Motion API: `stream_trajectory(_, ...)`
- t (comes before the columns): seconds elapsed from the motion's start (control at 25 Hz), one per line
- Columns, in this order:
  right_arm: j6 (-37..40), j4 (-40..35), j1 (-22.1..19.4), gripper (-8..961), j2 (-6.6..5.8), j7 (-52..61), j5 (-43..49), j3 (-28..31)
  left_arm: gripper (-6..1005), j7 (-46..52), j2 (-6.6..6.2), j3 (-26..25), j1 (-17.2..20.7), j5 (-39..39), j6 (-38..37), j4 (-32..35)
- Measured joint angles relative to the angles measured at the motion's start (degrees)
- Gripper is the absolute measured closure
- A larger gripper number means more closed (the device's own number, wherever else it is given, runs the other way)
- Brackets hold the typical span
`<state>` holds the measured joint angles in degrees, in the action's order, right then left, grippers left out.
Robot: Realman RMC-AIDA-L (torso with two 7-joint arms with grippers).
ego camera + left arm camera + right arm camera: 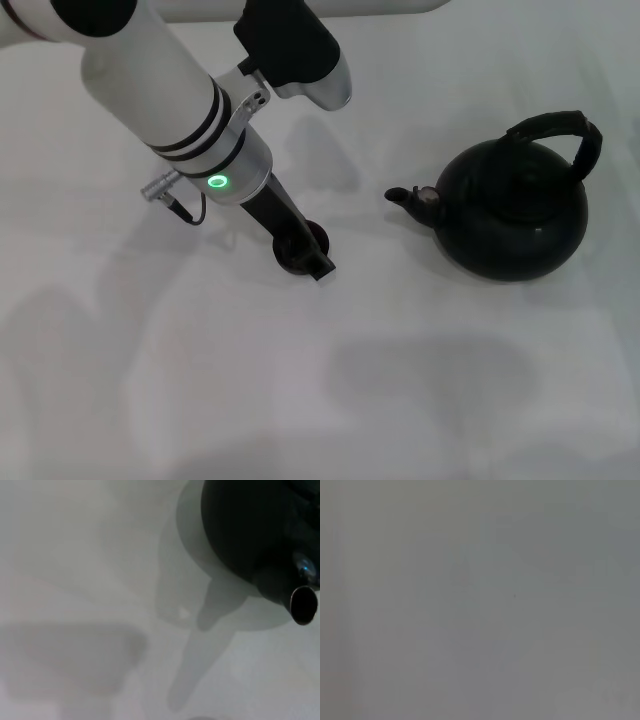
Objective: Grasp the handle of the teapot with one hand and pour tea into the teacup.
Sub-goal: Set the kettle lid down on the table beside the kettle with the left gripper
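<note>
Holding: left end effector (pixel 305 255) on teacup (pixel 318 238) | opening: cannot tell | teapot (pixel 515 212) well apart, untouched

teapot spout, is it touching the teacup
Apart. The head view shows bare white table between the teapot spout and the teacup, which sits in the left hand.

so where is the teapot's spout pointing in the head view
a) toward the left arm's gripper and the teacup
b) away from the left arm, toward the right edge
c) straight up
a: in the head view the teapot has its spout turned toward the left gripper, which holds the teacup; nothing touches the handle.
</note>
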<state>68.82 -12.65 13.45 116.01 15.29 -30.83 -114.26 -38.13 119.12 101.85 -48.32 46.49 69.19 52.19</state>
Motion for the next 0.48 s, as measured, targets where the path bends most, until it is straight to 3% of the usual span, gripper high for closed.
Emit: stream_trajectory(0.48, 0.1, -0.2, 0.1, 85, 0.0, 0.0, -0.2, 0.0, 233, -0.3, 0.03, 0.4, -0.7, -0.8, -0.2, 0.2)
